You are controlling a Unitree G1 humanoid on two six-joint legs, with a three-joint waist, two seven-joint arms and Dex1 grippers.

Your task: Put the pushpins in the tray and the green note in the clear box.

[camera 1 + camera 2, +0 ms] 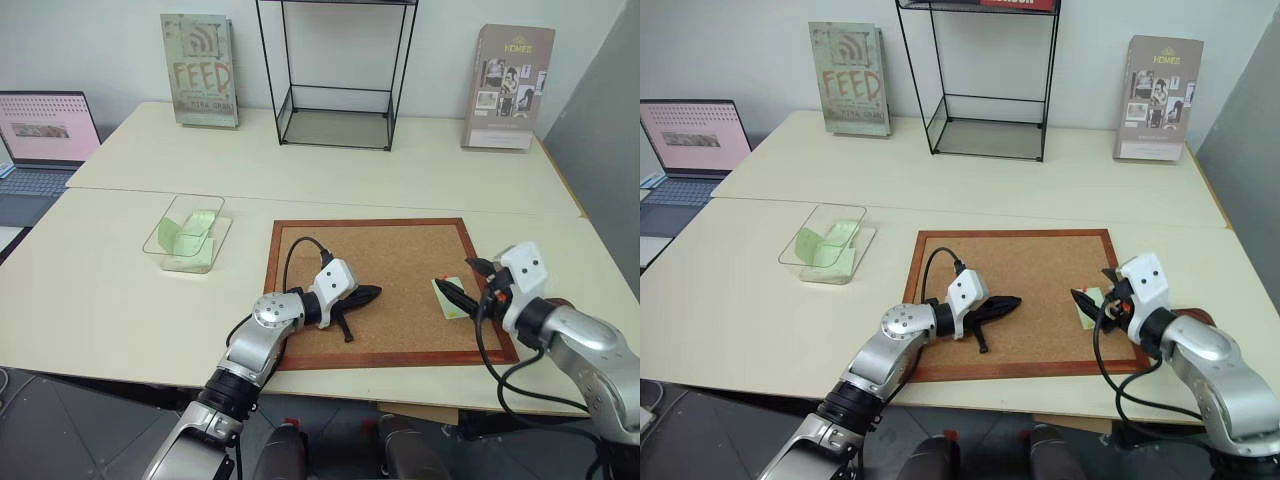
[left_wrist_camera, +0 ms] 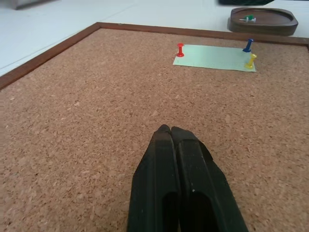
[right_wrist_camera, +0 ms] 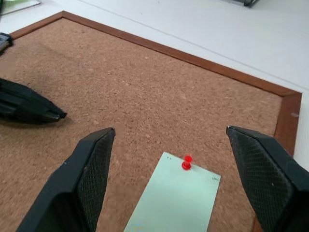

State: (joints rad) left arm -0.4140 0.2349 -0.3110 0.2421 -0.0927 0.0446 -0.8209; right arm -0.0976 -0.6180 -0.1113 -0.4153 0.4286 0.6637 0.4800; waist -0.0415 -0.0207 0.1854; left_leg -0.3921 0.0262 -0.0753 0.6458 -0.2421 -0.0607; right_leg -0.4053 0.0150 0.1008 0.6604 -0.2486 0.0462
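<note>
1. Right claw (image 3: 166, 181): jaws spread wide, empty, hovering low over the cork board (image 1: 390, 262) with the green note (image 3: 174, 200) lying between and just ahead of the fingertips; apparently placed to take a pin first, since the note cannot come free while pinned.
2. Green note: flat on the cork near the board's right edge, fastened by three pushpins: red pushpin (image 2: 180, 49) near the middle of the back short edge, blue pushpin (image 2: 248, 45) and yellow pushpin (image 2: 250, 61) at the opposite end.
3. Left claw (image 2: 169, 129): closed on nothing, tips pressed together, lying low over bare cork well short of the note and pointing toward it; likely parked clear of the right claw's work.
4. Tray (image 2: 263, 21): dark wooden dish beyond the note as seen from the left claw, just off the board's frame, with a small green-and-white item inside, too small to name; set close for a short carry of the pins.
5. Clear box (image 1: 188, 234): well to the left of the left claw, off the board, already holding pale-green slips.
6. Surface (image 1: 120, 290): pale cream tops, joined by a seam.
7. Room: black wire-frame stand (image 1: 335, 75) at the back against a plain wall, a standing book (image 1: 200, 70) on one side and another (image 1: 512, 88) on the other; open laptop (image 1: 45, 135) at far left.
</note>
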